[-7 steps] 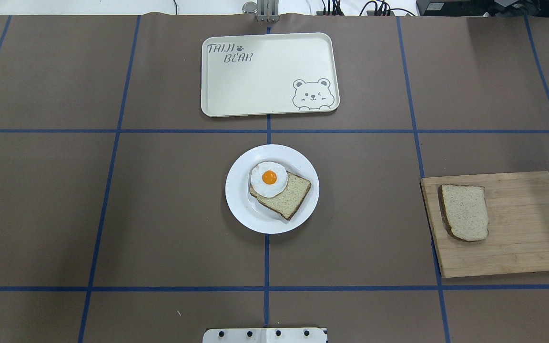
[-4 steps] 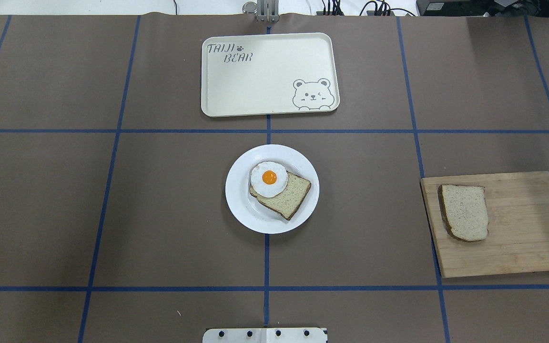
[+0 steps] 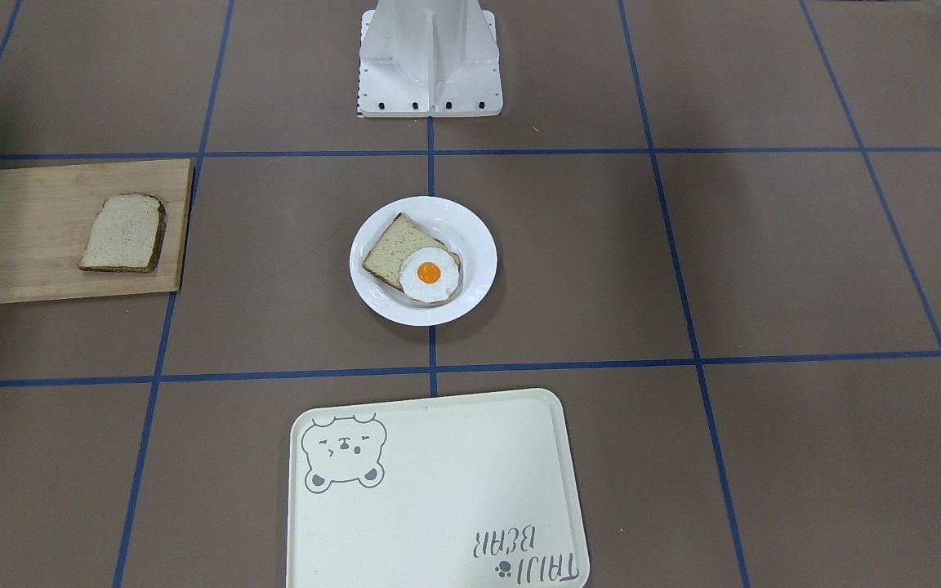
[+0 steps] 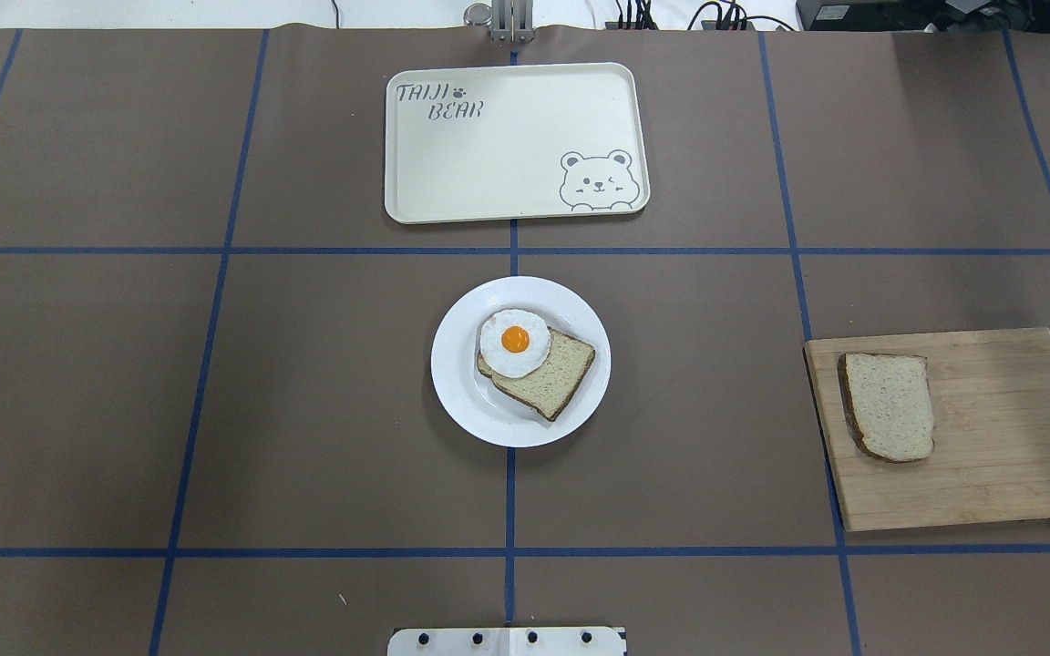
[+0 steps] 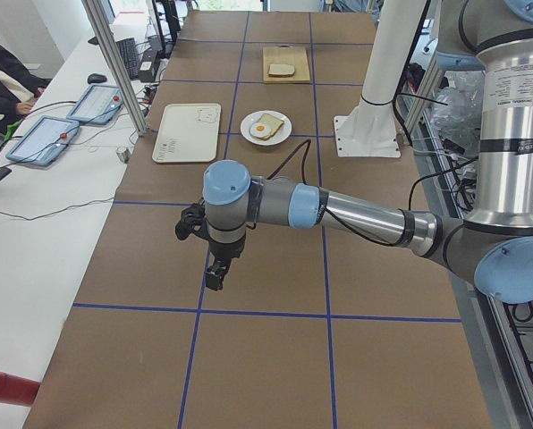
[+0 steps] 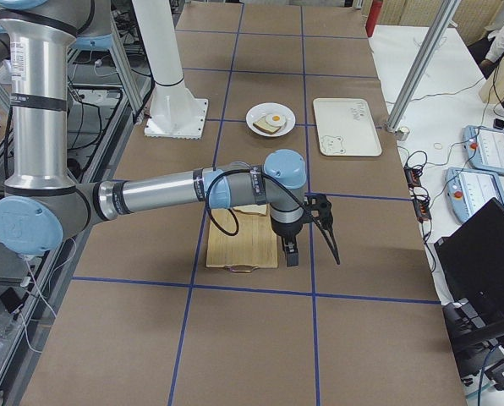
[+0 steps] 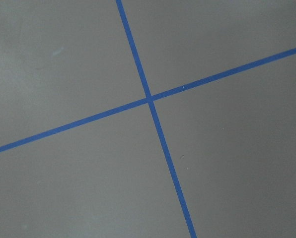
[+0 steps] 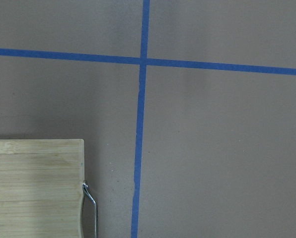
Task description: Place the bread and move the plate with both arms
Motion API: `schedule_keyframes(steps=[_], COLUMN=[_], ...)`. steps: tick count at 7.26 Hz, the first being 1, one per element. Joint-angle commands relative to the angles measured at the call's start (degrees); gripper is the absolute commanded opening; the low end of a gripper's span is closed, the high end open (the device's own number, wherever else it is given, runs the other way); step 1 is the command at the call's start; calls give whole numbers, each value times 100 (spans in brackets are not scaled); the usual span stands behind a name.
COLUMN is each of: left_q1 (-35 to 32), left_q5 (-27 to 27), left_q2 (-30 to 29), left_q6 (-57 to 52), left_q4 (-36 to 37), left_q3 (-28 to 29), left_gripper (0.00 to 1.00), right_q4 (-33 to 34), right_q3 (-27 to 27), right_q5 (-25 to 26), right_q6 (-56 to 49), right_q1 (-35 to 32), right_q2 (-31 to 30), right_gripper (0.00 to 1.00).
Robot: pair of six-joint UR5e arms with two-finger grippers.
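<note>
One slice of bread (image 4: 890, 405) lies on a wooden cutting board (image 4: 999, 456) at the table's right; it also shows in the front view (image 3: 123, 233). The white plate (image 4: 457, 401) sits mid-table and holds a second slice (image 4: 561, 374) with a fried egg (image 4: 514, 342) on it. My left gripper (image 5: 215, 275) hangs over bare table far to the left, seen only in the left side view; I cannot tell if it is open. My right gripper (image 6: 291, 252) hangs just past the board's handle end, seen only in the right side view; I cannot tell its state.
A cream tray with a bear drawing (image 4: 516, 137) lies beyond the plate. The white robot base (image 3: 430, 57) stands on the near side. The right wrist view shows the board's corner (image 8: 34, 188) and its metal handle (image 8: 91, 203). Blue tape lines cross the brown table.
</note>
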State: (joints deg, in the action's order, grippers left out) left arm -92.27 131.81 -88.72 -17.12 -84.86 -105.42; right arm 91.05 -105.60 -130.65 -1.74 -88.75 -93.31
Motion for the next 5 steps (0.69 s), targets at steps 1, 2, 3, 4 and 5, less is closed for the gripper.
schedule_keyframes(steps=[1, 2, 3, 4, 5], left_q1=[-2, -2, -2, -2, -2], left_q5=[37, 46, 55, 55, 55], left_q2=[-216, -225, -225, -225, -225], left_q6=[7, -10, -11, -19, -19], left_q4=[-923, -944, -945, -945, -945], left_q3=[476, 505, 505, 505, 514], left_gripper=[98, 98, 98, 98, 98], right_q4=[-123, -401, -482, -814, -1870], right_q3=[-39, -48, -40, -83, -75], right_q5=[-240, -320, -512, -662, -637], right_q6=[-72, 102, 573, 1457, 2632], right_q1=[-2, 41, 129, 426, 811], right_q2=[6, 6, 6, -3, -255], right_gripper=[100, 100, 100, 100, 100])
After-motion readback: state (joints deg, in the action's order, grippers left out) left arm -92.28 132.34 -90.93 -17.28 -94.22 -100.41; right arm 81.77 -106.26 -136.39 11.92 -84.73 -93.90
